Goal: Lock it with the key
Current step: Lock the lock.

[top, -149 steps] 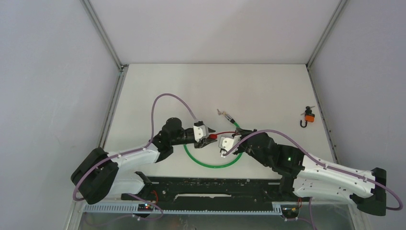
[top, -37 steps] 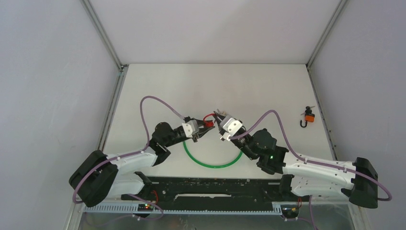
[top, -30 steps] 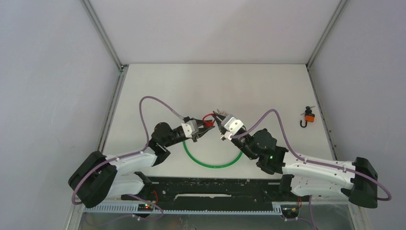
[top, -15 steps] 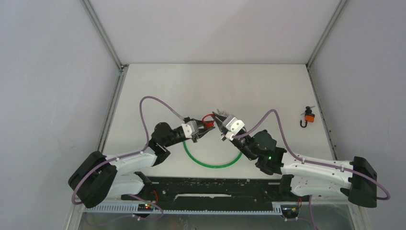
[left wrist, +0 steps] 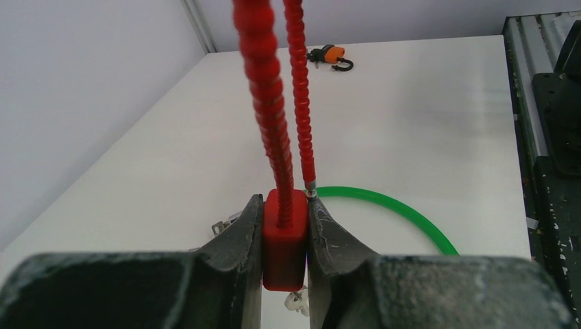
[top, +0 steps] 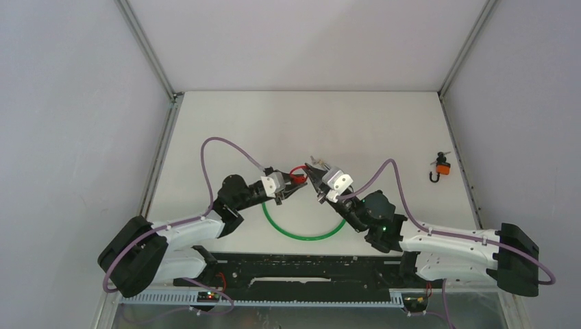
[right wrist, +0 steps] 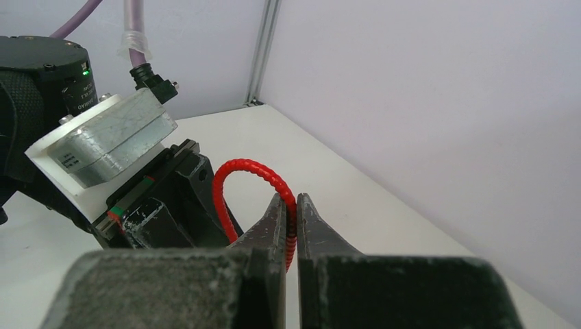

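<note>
A red cable lock has its block-shaped body [left wrist: 284,240] clamped between the fingers of my left gripper [left wrist: 284,202]. Its ribbed red cable [left wrist: 264,89] arches out of the body in a loop [top: 296,168]. My right gripper [right wrist: 290,202] is shut on that cable [right wrist: 243,164] near the top of the loop, facing the left gripper [top: 291,186] at the table's middle. A small silver key part [left wrist: 296,301] shows just under the red body; I cannot tell whether it sits in the lock. The right gripper [top: 312,173] hides part of the loop from above.
A green cable ring [top: 305,233] lies on the table under both grippers, also seen as a green arc [left wrist: 390,205] in the left wrist view. A small orange padlock [top: 442,167] lies near the right wall. The left arm's white camera block [right wrist: 103,147] is close before the right fingers.
Since five seconds ago both grippers have moved farther from the bases with the red lock between them. Over the last second the right arm keeps moving; both grips are unchanged.
</note>
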You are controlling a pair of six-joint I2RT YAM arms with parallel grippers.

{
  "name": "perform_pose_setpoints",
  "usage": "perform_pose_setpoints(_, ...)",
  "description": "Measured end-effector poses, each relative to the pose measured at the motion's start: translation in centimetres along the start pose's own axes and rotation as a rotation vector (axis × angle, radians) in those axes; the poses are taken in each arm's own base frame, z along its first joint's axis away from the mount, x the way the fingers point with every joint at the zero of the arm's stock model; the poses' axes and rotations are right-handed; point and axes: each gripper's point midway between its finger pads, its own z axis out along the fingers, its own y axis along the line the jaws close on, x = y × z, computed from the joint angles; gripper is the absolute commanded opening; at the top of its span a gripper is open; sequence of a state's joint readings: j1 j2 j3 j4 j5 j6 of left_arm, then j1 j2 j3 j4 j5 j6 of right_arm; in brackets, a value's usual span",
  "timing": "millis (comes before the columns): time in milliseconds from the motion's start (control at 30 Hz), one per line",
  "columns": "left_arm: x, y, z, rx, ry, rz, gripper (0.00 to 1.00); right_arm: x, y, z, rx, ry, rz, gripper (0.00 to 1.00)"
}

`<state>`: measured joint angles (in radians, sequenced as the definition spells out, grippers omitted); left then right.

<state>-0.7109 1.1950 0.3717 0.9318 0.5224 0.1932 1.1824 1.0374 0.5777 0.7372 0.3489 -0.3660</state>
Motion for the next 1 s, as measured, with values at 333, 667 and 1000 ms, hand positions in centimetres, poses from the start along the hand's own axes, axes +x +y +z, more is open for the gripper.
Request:
perform_pose_setpoints(333,1.2,-0.4,-0.4,0.000,0.032,-0.029,0.00,1.5,-0.5,-1.5,0.058,-0.021,0.105,0.00)
perform_pose_setpoints(667,0.9,-0.5,-0.3,0.012,0.020,-0.022,0.00,1.1,-0.9,-1.9,0.052,-0.016,0.027,0.00)
perform_pose_setpoints(1000,0.6,-0.7,-0.3,0.024,0.009,-0.016,0.00,0.7,-1.1,-1.8,0.046,-0.019,-0.019,0.00)
